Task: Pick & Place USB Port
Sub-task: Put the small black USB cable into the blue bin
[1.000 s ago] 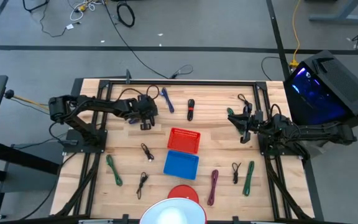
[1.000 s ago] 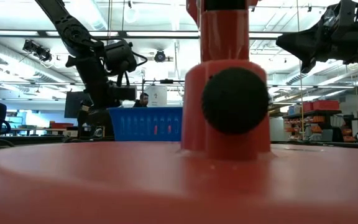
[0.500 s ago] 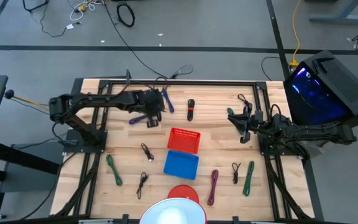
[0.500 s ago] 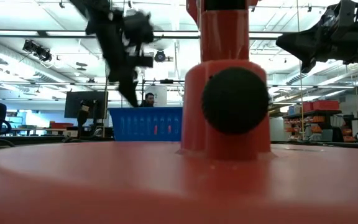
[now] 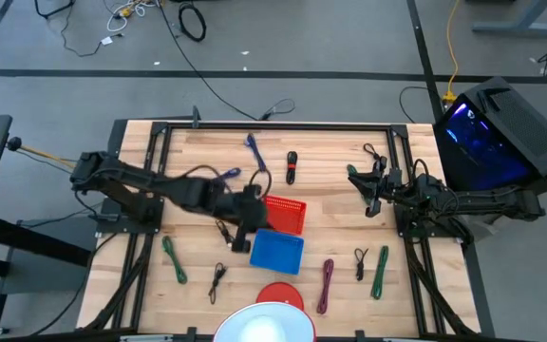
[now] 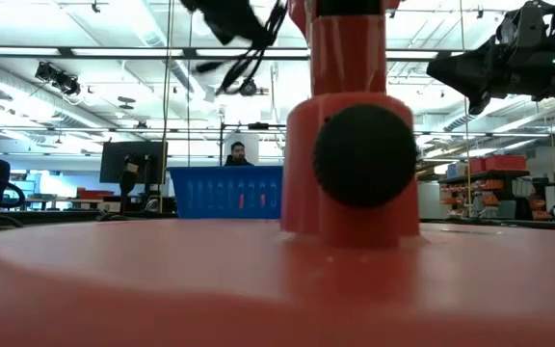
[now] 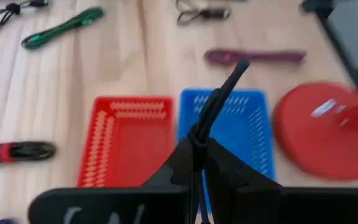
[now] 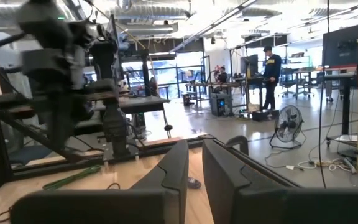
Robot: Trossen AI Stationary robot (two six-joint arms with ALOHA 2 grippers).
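Observation:
In the left wrist view my left gripper (image 7: 197, 142) is shut on a dark bundled cable (image 7: 219, 99). It hangs in the air over the seam between the red basket (image 7: 128, 138) and the blue basket (image 7: 248, 127). The high view puts this gripper (image 5: 241, 237) at the blue basket's (image 5: 278, 252) left edge, beside the red basket (image 5: 283, 215). In the low view it (image 6: 231, 17) is high up, with cable loops (image 6: 249, 67) hanging below it. My right gripper (image 5: 369, 198) (image 8: 194, 158) is slightly open, holds nothing and hovers over the table's right side. My left gripper pinches the dark cable bundle near its middle (image 7: 197, 132) between its two fingers. The bundle runs along the fingers, and one end (image 7: 241, 65) sticks out past the fingertips over the blue basket. The cable is lifted clear of the table.
More bundled cables lie about the table: blue (image 5: 253, 150), black-and-red (image 5: 291, 167), black (image 5: 223, 230), green (image 5: 174, 259), purple (image 5: 326, 284), green (image 5: 380, 270). A red round stand (image 5: 279, 294) and a white dome (image 5: 265, 326) sit at the near edge; the stand fills the low view (image 6: 355, 164).
My left gripper has risen from the far-left part of the table and swung toward the near edge and the right. It now stands above the two baskets, and the dark cable has come with it, lifted clear. The right arm has kept still.

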